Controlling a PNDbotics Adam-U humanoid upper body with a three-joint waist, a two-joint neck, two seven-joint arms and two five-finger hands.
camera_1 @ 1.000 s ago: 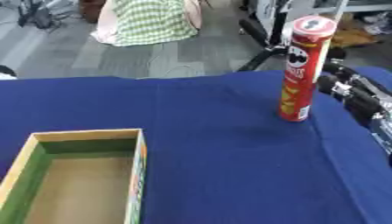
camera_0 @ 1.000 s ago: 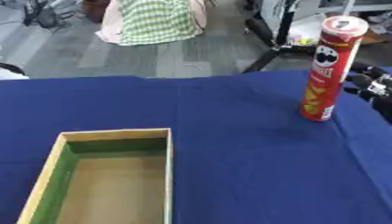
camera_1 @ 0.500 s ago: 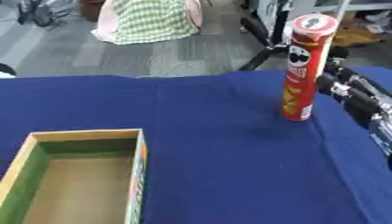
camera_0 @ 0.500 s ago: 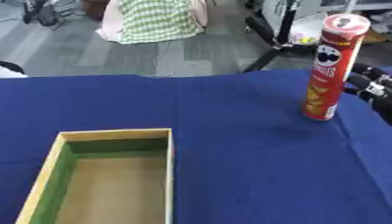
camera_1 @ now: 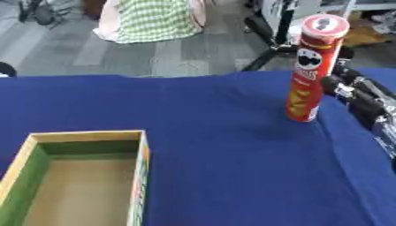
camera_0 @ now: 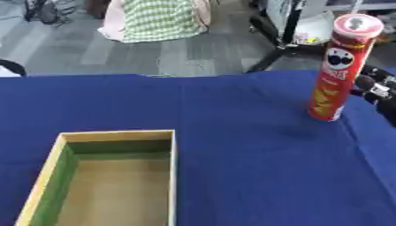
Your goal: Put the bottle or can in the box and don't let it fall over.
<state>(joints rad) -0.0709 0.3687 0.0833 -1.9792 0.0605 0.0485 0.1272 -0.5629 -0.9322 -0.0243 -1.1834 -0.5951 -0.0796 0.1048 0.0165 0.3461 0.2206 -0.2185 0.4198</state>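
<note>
The right hand [camera_1: 362, 95] comes in from the desk's right edge, black with silver joints, fingers stretched out fairly straight and pointing toward the can [camera_1: 312, 69]. So it's open, not gripping anything. The fingertips sit just beside the can's right side, about mid-height; can't tell if they actually touch it. The left hand doesn't show in either view.

The can is a tall red tube with a printed face logo up top, yellow chips printed lower down, and a pale lid. It stands upright near the desk's far right corner, straight on the cloth.

The desk [camera_0: 232, 145] is covered in a deep blue fabric, matte, with a few soft wrinkles near the can's base.

The box [camera_0: 116, 176] sits at the near left corner, well apart from the can. It's an open rectangular tray, cardboard-brown floor, green inner walls, thin tan rim. It's cut off by the bottom edge.

The right eye view shows a good stretch of the hand and forearm plus a strip of coloured print on the box's outer right wall. The left eye view only catches a bit of hand at the right edge.
</note>
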